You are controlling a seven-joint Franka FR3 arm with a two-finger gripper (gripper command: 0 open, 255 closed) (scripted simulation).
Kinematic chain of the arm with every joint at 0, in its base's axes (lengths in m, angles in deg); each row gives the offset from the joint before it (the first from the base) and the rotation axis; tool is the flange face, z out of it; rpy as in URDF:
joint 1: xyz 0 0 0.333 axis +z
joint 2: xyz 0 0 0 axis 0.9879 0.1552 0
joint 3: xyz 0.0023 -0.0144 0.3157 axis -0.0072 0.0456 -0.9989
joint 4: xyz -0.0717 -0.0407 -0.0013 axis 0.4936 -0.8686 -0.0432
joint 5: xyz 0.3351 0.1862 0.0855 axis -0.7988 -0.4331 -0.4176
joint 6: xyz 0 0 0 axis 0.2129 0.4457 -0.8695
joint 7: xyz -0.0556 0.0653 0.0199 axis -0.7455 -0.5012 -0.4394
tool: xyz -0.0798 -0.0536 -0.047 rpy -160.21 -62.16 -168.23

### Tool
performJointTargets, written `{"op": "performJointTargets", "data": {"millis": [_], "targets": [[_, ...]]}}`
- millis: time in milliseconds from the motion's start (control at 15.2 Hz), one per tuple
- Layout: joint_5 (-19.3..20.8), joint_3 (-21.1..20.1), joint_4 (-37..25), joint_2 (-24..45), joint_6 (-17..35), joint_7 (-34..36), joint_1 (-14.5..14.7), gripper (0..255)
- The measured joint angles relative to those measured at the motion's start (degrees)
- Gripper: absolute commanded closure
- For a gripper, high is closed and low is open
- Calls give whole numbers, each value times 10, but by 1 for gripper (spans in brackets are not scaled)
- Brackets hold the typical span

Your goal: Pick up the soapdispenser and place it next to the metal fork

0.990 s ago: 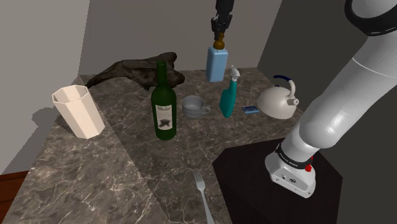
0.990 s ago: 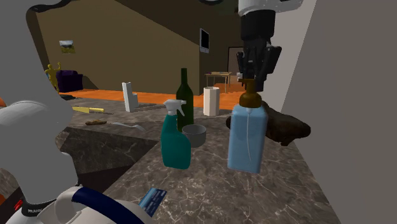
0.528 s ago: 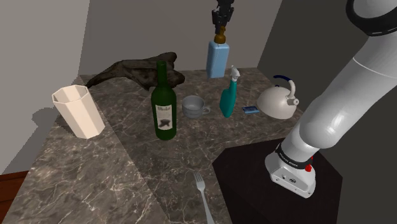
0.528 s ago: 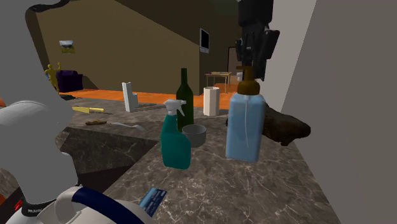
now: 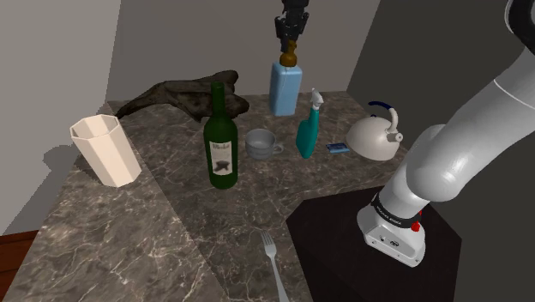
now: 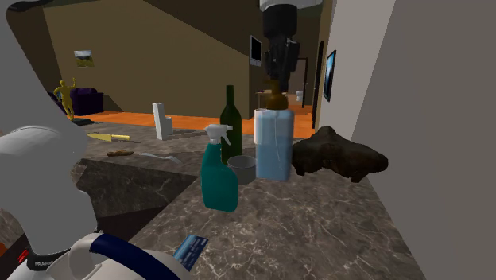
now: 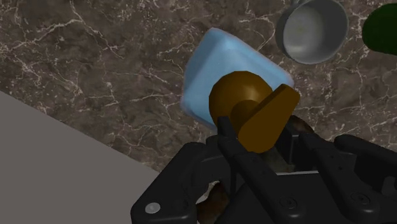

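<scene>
While gripper [image 5: 291,40] clasps one soapdispenser [image 5: 285,88], one fork [image 5: 273,262] lies on counter

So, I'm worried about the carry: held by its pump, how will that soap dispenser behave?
The soap dispenser hangs from its brown pump in the tool, so it may swing. Its tall, narrow body looks tippy when set down. Probably rigid, not floppy.

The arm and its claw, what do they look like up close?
The arm is made of thick, rounded white segments with dark bands at the joints, and a small red button sits near its foot. The gripper is all black and blocky, with two slim fingers and a silver screw in its housing.
</scene>
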Motion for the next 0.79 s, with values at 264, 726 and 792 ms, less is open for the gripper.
{"op": "performJointTargets", "data": {"millis": [264,726,792], "targets": [[-4,-31,32,-27,2,52,21,255],[-19,-94,49,-50,-8,149,59,255],[-21,-103,59,-55,-4,162,64,255]]}}
